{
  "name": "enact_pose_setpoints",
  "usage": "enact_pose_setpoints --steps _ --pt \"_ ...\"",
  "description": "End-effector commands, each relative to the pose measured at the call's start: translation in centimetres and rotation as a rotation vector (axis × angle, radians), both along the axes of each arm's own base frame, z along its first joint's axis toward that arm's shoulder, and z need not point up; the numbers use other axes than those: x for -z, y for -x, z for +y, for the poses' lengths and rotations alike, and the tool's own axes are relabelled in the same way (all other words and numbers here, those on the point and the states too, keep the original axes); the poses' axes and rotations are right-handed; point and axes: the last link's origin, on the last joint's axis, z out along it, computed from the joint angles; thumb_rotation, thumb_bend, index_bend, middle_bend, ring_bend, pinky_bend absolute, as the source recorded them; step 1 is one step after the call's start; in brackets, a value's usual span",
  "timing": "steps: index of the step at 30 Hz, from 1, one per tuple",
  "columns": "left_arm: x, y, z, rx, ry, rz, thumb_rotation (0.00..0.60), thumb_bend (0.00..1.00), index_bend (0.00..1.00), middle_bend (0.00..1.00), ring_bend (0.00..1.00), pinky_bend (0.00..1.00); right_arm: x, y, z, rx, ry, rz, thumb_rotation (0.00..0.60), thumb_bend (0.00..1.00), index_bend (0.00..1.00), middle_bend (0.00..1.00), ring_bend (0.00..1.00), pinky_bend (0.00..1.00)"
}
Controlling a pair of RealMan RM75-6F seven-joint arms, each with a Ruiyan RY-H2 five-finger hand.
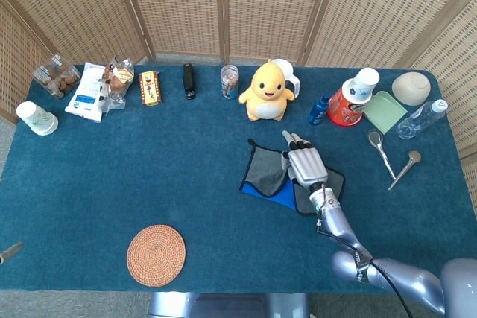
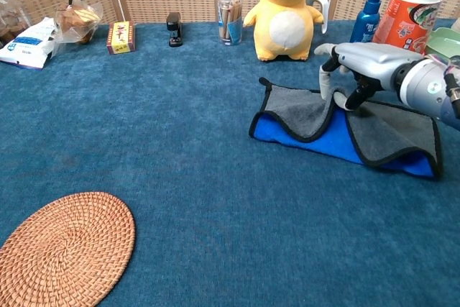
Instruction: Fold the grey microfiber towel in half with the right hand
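Chest view: right silver robot hand pinches middle of grey microfiber towel with black trim and blue underside, fingers curled down into raised cloth. Towel on blue table cloth, just in front of yellow plush duck toy; two grey flaps lifted, blue strip exposed along near edge. Left hand not in view. Round woven rattan coaster well apart from duck, near table front edge.

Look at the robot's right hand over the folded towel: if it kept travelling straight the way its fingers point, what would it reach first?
The right hand points toward the table's far edge. Beyond the grey towel, the yellow plush toy with the white mug behind it looks nearest that line, though it might pass just to their right; depth is unclear.
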Motion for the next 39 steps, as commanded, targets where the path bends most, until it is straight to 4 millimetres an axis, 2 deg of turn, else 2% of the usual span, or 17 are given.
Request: enact_pose_setpoints --steps 1,2,3,4,6,13,20,25,32,39 --pt "0.0 0.0 0.0 0.000 -0.001 -0.002 0.600 0.14 0.00 0.00 0.00 0.00 0.0 0.4 0.0 0.029 -0.014 -0.017 0.600 0.26 0.34 0.00 0.00 0.21" --pt "0.0 0.0 0.0 0.000 0.000 -0.002 0.600 0.14 0.00 0.00 0.00 0.00 -0.1 0.5 -0.1 0.031 -0.012 -0.019 0.600 0.13 0.22 0.00 0.00 0.21" --pt "0.0 0.0 0.0 0.000 0.001 -0.001 0.600 0.14 0.00 0.00 0.00 0.00 -0.1 0.5 -0.1 0.031 -0.009 -0.023 0.600 0.07 0.14 0.00 0.00 0.21" --pt "0.0 0.0 0.0 0.000 0.001 -0.001 0.600 0.14 0.00 0.00 0.00 0.00 -0.2 0.5 -0.1 0.034 -0.004 -0.028 0.600 0.02 0.06 0.00 0.00 0.21" --pt "-0.1 0.0 0.0 0.001 0.000 -0.002 0.600 0.14 0.00 0.00 0.00 0.00 -0.3 0.5 -0.1 0.035 0.002 -0.037 0.600 0.00 0.00 0.00 0.00 0.21" --pt "-0.2 0.1 -0.1 0.002 -0.003 -0.006 0.600 0.14 0.00 0.00 0.00 0.00 -1.2 -0.3 0.3 0.000 0.030 -0.073 0.600 0.00 0.00 0.00 0.00 0.23" --pt "-0.1 0.1 -0.1 0.002 0.000 -0.006 0.600 0.14 0.00 0.00 0.00 0.00 -2.8 -0.8 1.9 -0.086 0.022 -0.101 0.600 0.00 0.03 0.00 0.00 0.25" --pt "0.0 0.0 -0.1 0.000 0.004 -0.005 0.600 0.14 0.00 0.00 0.00 0.00 -4.0 0.0 3.7 -0.129 -0.013 -0.131 0.600 0.00 0.08 0.00 0.00 0.25" --pt "0.0 0.0 0.0 -0.002 0.005 -0.007 0.600 0.14 0.00 0.00 0.00 0.00 -5.2 1.3 6.7 -0.196 -0.049 -0.103 0.600 0.00 0.10 0.00 0.00 0.25" --pt "0.2 0.0 0.1 -0.003 0.010 -0.006 0.600 0.14 0.00 0.00 0.00 0.00 -5.8 3.0 7.9 -0.222 -0.055 -0.063 0.600 0.00 0.10 0.00 0.00 0.25"
